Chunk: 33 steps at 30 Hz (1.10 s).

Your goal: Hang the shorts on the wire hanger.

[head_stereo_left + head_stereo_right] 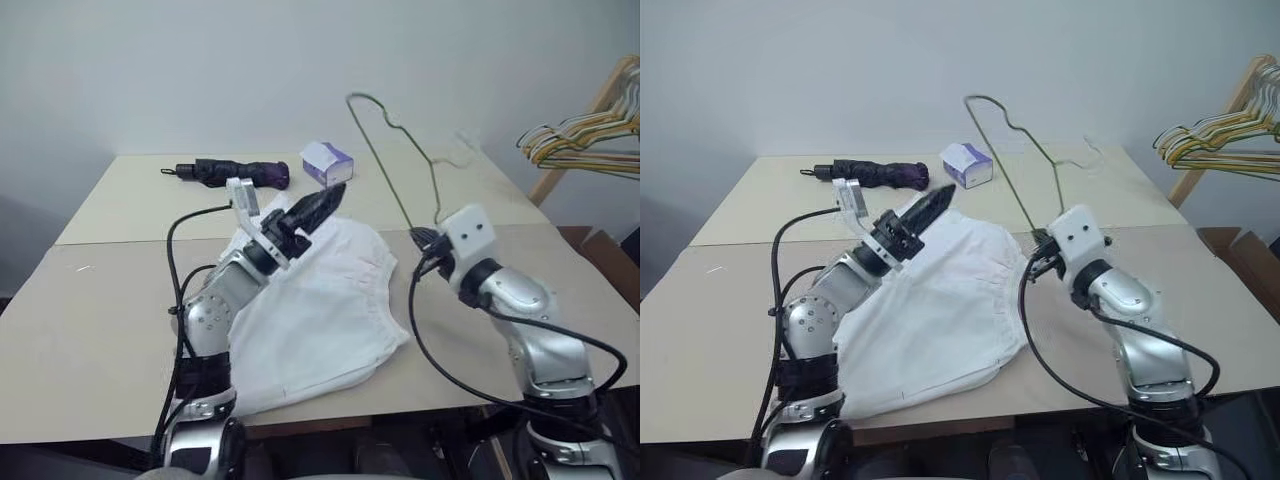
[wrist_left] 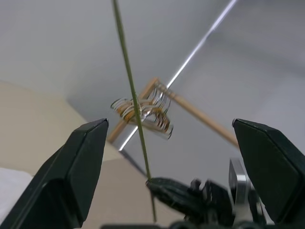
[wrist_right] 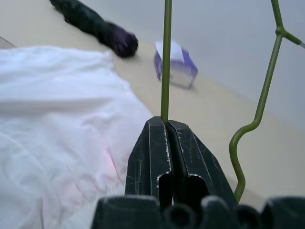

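Plain white wall behind; pale beige table (image 1: 90, 330) across the middle of the frame, made of two tops with a seam running side to side.

Upper left of centre, on the far top: folded dark purple umbrella (image 1: 232, 173), lying flat. Just right of it, upper centre: small white-and-purple tissue box (image 1: 327, 162).

Left of centre: left gripper (image 1: 322, 205) raised above the cloth, pointing up and toward the right. Seen from the left wrist, fingers (image 2: 76, 171) spread wide, nothing between them except the thin wire crossing in the background.

Centre and lower centre: white shorts (image 1: 320, 320) spread on the near top, gathered waistband toward the right side, one corner reaching the near table edge. Faint pink mark on the cloth in the right wrist view.

Right of centre: right gripper (image 3: 166, 125) clenched on the straight wire of the thin olive-green hanger (image 1: 385, 165), close to one lower corner. Hanger lifted clear of the table and tilted, hook toward the right, against the wall. Gripper just beside the right edge of the shorts in the head views; contact with the cloth cannot be told.

Far right, upper edge: bunch of coloured hangers (image 1: 585, 135) on a wooden rack (image 1: 585, 130), well apart from the table things.
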{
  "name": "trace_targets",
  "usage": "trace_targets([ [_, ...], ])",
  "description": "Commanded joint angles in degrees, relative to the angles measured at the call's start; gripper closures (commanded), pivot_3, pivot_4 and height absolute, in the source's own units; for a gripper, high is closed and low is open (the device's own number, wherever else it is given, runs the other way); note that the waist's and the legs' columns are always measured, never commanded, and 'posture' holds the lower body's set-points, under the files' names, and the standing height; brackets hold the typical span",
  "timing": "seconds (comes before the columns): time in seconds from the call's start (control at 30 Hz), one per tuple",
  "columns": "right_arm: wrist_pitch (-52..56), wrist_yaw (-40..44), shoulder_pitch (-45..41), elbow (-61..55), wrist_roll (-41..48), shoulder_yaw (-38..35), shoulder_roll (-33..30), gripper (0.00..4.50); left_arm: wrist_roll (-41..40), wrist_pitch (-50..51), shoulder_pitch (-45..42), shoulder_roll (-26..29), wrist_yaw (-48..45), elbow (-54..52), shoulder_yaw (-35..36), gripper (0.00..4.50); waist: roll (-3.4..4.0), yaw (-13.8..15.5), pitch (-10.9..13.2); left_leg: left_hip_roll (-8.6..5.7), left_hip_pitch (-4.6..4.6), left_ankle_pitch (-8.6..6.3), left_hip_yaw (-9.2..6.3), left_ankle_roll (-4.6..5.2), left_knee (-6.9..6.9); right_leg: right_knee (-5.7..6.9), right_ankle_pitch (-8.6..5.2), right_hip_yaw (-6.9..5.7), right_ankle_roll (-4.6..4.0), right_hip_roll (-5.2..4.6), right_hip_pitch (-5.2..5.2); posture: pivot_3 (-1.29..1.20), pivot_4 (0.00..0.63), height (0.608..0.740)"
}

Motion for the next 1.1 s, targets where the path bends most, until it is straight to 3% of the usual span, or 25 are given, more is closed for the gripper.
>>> trace_targets([
  [0.03,-6.4,-0.9,0.0,-2.5,-2.0,1.4,0.9,4.45,-3.2,0.0,-1.9,-0.4,3.0,-1.0,0.5,0.00,0.00,-0.1,0.0,-0.01,0.00,0.00,0.00,0.00,0.00,0.00,0.00,0.00,-0.01,0.01,0.00,-0.16,0.000,0.740],
  [0.27,-12.7,-0.7,0.8,-1.7,-5.6,5.0,1.9,4.45,2.8,-5.2,-3.1,1.2,2.3,-1.7,-2.9,0.00,0.00,-0.1,0.0,-0.03,0.00,0.00,0.04,0.00,-0.01,-0.05,0.02,-0.01,-0.05,0.05,0.00,-0.16,0.000,0.740],
  [0.73,-16.5,-1.9,0.3,0.6,-10.2,6.1,2.7,4.50,2.9,-7.8,-3.4,-0.1,5.6,1.5,-2.0,4.41,0.00,-0.1,0.0,-0.04,-0.02,0.00,0.09,0.00,-0.02,-0.12,0.02,-0.04,-0.07,0.04,0.02,-0.16,0.000,0.740],
  [0.97,-18.0,-1.7,0.1,1.7,-16.3,8.4,1.2,4.50,6.0,-8.5,-2.4,1.6,1.9,-0.4,-5.4,4.46,0.00,-0.1,0.0,-0.05,-0.02,0.00,0.12,0.00,-0.01,-0.12,0.02,-0.04,-0.07,0.03,0.02,-0.16,0.000,0.740],
  [1.0,-18.6,-1.5,0.1,1.9,-16.7,8.6,1.0,3.94,7.4,-9.2,-2.2,1.9,1.2,-0.5,-6.3,4.50,0.00,-0.1,0.0,-0.05,-0.02,0.00,0.14,0.00,-0.01,-0.13,0.02,-0.04,-0.07,0.03,0.02,-0.16,0.000,0.740],
  [1.1,-19.3,-1.1,-0.2,2.3,-17.6,8.9,0.7,3.10,10.1,-10.8,-1.7,2.6,-1.3,-0.3,-8.1,4.50,0.00,0.0,0.0,-0.06,-0.03,0.00,0.21,0.00,-0.02,-0.15,0.02,-0.05,-0.08,0.02,0.03,-0.16,0.000,0.740],
])
